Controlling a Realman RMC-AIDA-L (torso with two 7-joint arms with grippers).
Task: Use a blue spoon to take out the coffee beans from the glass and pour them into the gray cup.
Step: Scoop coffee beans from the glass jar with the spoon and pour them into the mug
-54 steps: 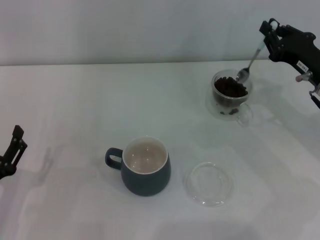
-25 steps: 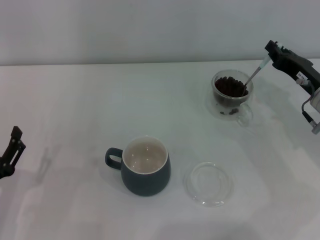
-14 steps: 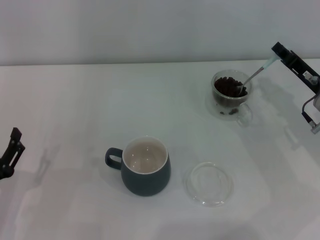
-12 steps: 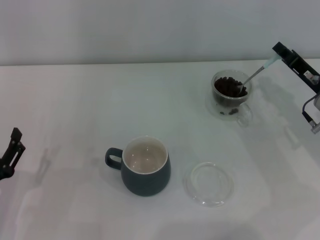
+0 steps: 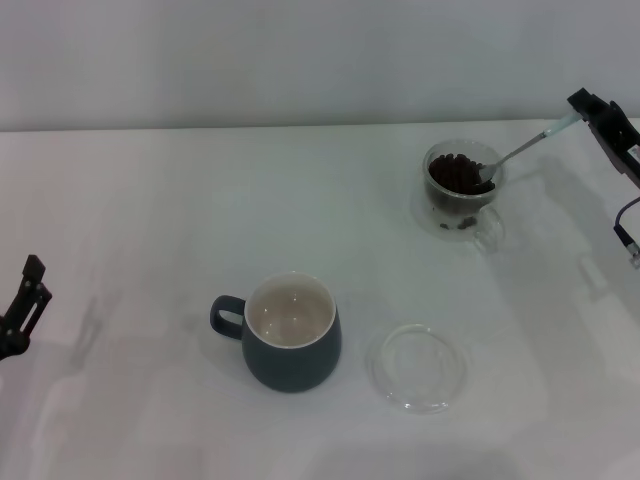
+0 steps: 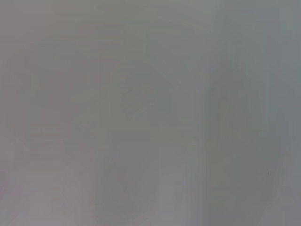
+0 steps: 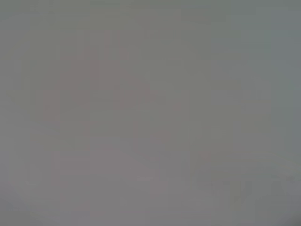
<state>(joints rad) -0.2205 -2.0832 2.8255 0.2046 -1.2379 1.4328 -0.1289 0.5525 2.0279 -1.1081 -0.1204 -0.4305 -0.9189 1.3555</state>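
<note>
since the earlier frames the right gripper (image 5: pixel 583 108) has swung out toward the right edge of the head view, and the blue spoon (image 5: pixel 520 150) has tipped from steep to a shallow slant. its pale handle end is pinched in the closed fingers, the thin stem runs down and left over the rim, and the metal bowl sits low among the coffee beans (image 5: pixel 455 173) inside the glass (image 5: pixel 462 188).

no writing or label can be read on anything right now.

pose next: the right arm reaches in from the far right, mostly cut off by the frame edge, only the dark finger block and a bit of cable showing. the left gripper (image 5: pixel 22 305) is parked low at the left edge, well apart from everything; it is only partly in frame and i cannot tell whether its fingers are spread or closed.

the glass stands at the back right of the white table (image 5: pixel 150 220), its clear handle pointing toward the near side, with a few beans visible low down through the wall. the gray cup (image 5: pixel 290 333) sits well apart from it, front and centre, handle to the left, its cream inside showing no beans. just beside the cup on its right lies a flat clear glass dish (image 5: pixel 420 366), not touching it.

hard to make out: how many beans the spoon's bowl carries, since it blends into the heap. both wrist views show only a flat grey blur with nothing to tell.
</note>
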